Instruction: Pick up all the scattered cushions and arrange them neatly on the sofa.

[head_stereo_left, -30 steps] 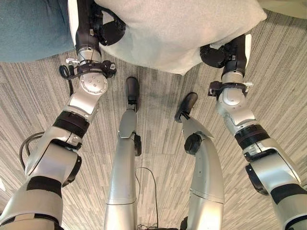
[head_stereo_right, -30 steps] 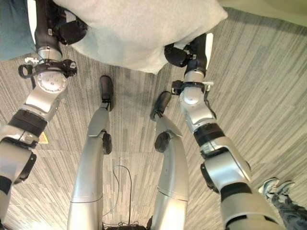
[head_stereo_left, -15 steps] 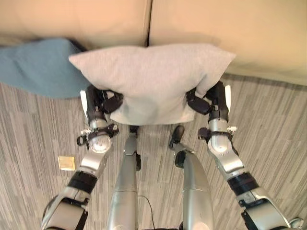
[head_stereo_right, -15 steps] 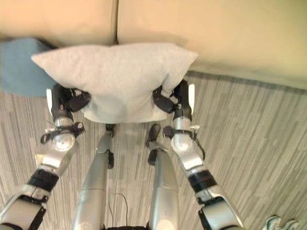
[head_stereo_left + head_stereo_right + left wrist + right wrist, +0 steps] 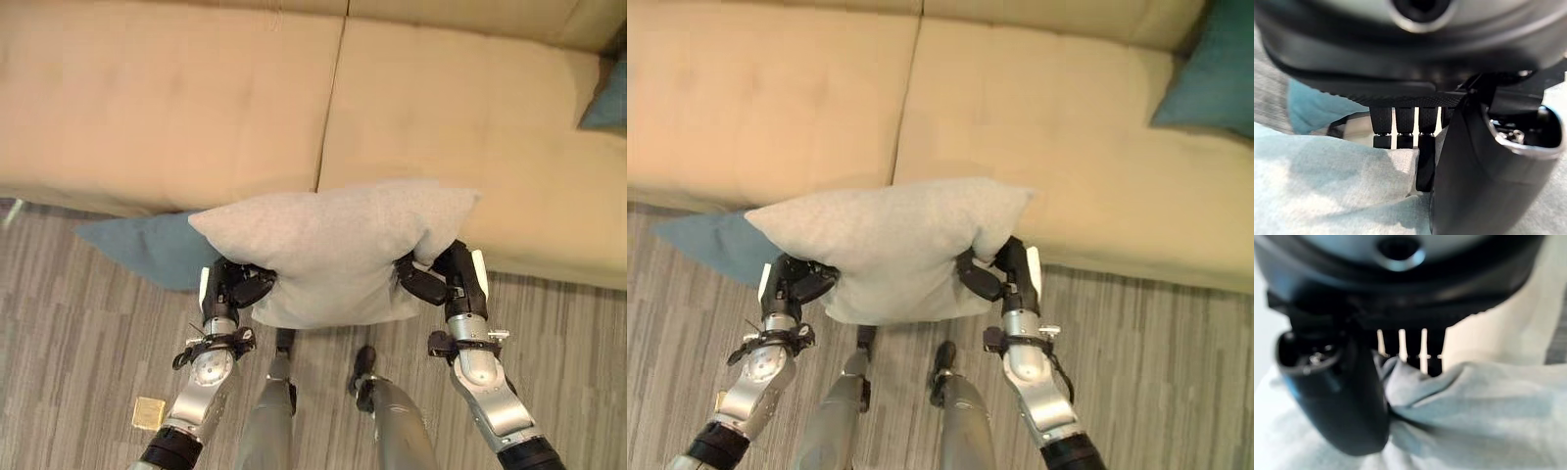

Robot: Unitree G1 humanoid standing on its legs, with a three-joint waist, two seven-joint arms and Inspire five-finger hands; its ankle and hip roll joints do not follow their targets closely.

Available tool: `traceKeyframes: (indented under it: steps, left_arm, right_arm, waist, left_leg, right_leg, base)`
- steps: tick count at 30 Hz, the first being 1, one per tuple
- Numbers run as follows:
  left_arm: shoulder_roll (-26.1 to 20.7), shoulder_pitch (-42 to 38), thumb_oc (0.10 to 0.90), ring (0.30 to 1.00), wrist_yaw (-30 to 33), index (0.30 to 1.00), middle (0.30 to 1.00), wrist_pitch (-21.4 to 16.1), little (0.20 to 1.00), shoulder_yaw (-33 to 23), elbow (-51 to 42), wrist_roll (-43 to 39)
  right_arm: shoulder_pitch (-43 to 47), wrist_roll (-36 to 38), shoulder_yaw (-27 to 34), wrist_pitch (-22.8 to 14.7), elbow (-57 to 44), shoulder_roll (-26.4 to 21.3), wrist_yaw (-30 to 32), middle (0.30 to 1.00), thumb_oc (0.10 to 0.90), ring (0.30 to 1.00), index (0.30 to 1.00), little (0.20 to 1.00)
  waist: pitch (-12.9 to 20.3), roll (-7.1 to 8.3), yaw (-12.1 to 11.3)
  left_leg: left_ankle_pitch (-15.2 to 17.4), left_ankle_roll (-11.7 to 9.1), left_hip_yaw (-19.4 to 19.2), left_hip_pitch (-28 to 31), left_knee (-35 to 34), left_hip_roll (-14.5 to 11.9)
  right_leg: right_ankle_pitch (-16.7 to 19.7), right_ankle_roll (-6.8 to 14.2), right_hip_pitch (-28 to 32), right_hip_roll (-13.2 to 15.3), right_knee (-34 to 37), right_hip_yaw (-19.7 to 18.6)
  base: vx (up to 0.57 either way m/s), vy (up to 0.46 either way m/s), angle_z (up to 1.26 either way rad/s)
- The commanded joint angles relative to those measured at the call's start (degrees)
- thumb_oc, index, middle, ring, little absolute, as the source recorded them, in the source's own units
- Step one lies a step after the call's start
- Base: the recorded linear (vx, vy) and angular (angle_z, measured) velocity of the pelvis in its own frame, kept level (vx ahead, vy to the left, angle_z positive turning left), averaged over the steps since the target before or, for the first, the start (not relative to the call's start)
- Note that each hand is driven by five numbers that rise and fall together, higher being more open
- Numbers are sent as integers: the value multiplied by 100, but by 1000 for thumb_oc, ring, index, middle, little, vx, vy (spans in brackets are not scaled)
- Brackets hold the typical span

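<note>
In front of the sofa, above the floor: a pale grey square fabric cushion [image 5: 338, 250] is held up between both hands, its far edge level with the sofa's near front edge.
Left hand: the left hand [image 5: 235, 286] is seen at the grey cushion's near left corner; in the left wrist view its fingers [image 5: 1403, 129] are curled over the fabric with the thumb pressed against it, so the cushion is gripped.
Right hand: the right hand [image 5: 436, 279] is seen at the near right corner; in the right wrist view the cloth is pinched between thumb and curled fingers [image 5: 1422, 350].
Sofa: a long tan upholstered sofa [image 5: 176, 98] is spread across the far side, with a seam between two seat cushions.
Teal cushion on the floor: a teal fabric cushion [image 5: 147, 250] is lying on the floor at the left, against the sofa's base, partly hidden by the grey cushion.
Teal cushion on the sofa: a second teal cushion [image 5: 1210, 78] is seen at the far right on the seat.
Floor: a grey striped carpet floor [image 5: 69, 323] is seen, with a small tan square [image 5: 148, 413] lying at the near left.
</note>
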State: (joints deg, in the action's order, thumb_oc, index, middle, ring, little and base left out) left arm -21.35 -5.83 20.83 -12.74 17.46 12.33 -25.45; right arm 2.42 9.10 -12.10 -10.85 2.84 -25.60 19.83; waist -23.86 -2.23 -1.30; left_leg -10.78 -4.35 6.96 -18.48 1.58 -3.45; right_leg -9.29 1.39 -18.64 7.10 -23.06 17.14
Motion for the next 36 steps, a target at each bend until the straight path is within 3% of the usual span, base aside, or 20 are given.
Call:
traceKeyframes:
  steps: [1,2,5,10,12,16,18,19,21,24,25,28,30,31,36]
  left_arm:
    - [108,-470,400,300,-775,300,300,-557,300,555,-902,29]
    - [123,-380,400,300,-886,300,300,-561,300,526,-922,-38]
    - [163,-259,400,300,-981,300,300,-498,300,537,-928,-63]
    - [224,-307,400,300,-938,300,300,-404,300,537,-815,41]
    - [199,-142,400,300,-971,300,300,-361,300,536,-849,44]
    - [24,42,400,300,-1061,300,300,-288,300,514,-1054,94]
    - [-67,153,400,300,-1084,300,300,-255,300,450,-1119,118]
    - [-124,195,400,300,-1071,300,300,-227,300,371,-1148,113]
    - [-197,230,400,300,-1043,300,300,-212,300,307,-1184,116]
    - [-252,248,400,300,-1031,300,300,-214,300,214,-1227,151]
    - [-230,288,400,300,-1061,300,300,-232,300,180,-1255,128]
    - [-191,357,400,300,-1099,300,300,-251,300,131,-1215,24]
    - [-191,368,400,300,-1128,300,300,-245,300,125,-1219,12]
    - [-169,345,400,300,-1178,300,300,-260,300,112,-1209,9]
    - [-99,344,400,300,-1234,300,300,-305,300,99,-1163,9]
  right_arm:
    - [323,16,-323,-701,-789,159,-576,300,400,300,300,300]
    - [167,60,-239,-666,-745,117,-679,300,400,300,300,300]
    - [-38,81,-85,-621,-747,50,-769,300,400,300,300,300]
    - [-59,67,71,-541,-769,71,-651,300,400,300,300,300]
    - [-172,-28,138,-528,-808,161,-666,300,400,300,300,300]
    - [-218,-37,226,-483,-745,255,-695,300,400,300,300,300]
    - [-233,-13,278,-481,-725,338,-744,300,400,300,300,300]
    - [-217,-41,299,-472,-706,387,-764,300,400,300,300,300]
    - [-145,-64,287,-435,-734,383,-805,300,400,300,300,300]
    - [-90,-67,275,-451,-722,428,-846,300,400,300,300,300]
    - [-100,-54,306,-456,-698,471,-867,300,400,300,300,300]
    - [-68,-48,355,-456,-677,451,-878,300,400,300,300,300]
    - [-59,-27,347,-468,-653,455,-873,300,400,300,300,300]
    - [-32,-2,320,-459,-609,433,-872,300,400,300,300,300]
    - [-44,-62,266,-462,-550,402,-880,300,400,300,300,300]
  waist:
    - [752,323,68]
    - [848,321,61]
    - [1047,324,67]
    - [1250,375,20]
    - [1485,405,-1]
    - [1602,459,-97]
    - [1628,463,-151]
    - [1614,449,-180]
    - [1552,385,-115]
    - [1473,296,-101]
    - [1460,260,-104]
    - [1459,326,-50]
    - [1441,350,-29]
    - [1427,428,32]
    - [1448,503,62]
  left_leg:
    - [1006,24,31,223,813,308]
    - [987,6,7,261,1054,348]
    - [965,38,-169,286,858,404]
    - [716,68,-632,-163,649,478]
    - [854,181,-618,60,528,474]
    - [1129,321,-707,286,682,534]
    - [1294,459,-775,489,725,561]
    - [1425,620,-806,719,736,620]
    - [1442,757,-802,894,680,619]
    - [1513,849,-774,1092,605,587]
    - [1538,871,-698,1293,490,578]
    - [1556,840,-578,1547,266,634]
    - [1585,819,-510,1640,201,652]
    - [1635,777,-363,1801,91,723]
    - [1754,724,-220,1980,64,832]
  right_leg:
    - [445,171,949,-283,1753,-351]
    - [423,157,1187,-257,1851,-317]
    - [422,207,1449,-241,2029,-203]
    - [421,273,1629,-311,2226,-250]
    - [369,374,1848,-274,2202,-291]
    - [291,510,2003,-74,1982,-443]
    - [328,599,1957,37,1580,-580]
    - [523,712,1795,149,813,-717]
    - [909,765,1455,196,98,-846]
    - [1050,819,1137,236,-414,-818]
    - [943,747,900,220,-474,-741]
    - [803,655,689,16,337,-657]
    - [865,657,635,-39,739,-589]
    - [1061,726,387,-159,1376,-644]
    - [1203,702,635,-272,1887,-758]
  base:
    - [175,-42,4]
    - [189,-9,2]
    - [186,26,10]
    - [163,75,8]
    - [341,147,-8]
    - [232,173,-11]
    - [199,226,-41]
    - [231,306,-46]
    - [135,210,-35]
    - [104,151,-17]
    - [206,138,-17]
    - [216,7,-16]
    - [188,-51,23]
    - [213,-68,40]
    - [165,-62,40]
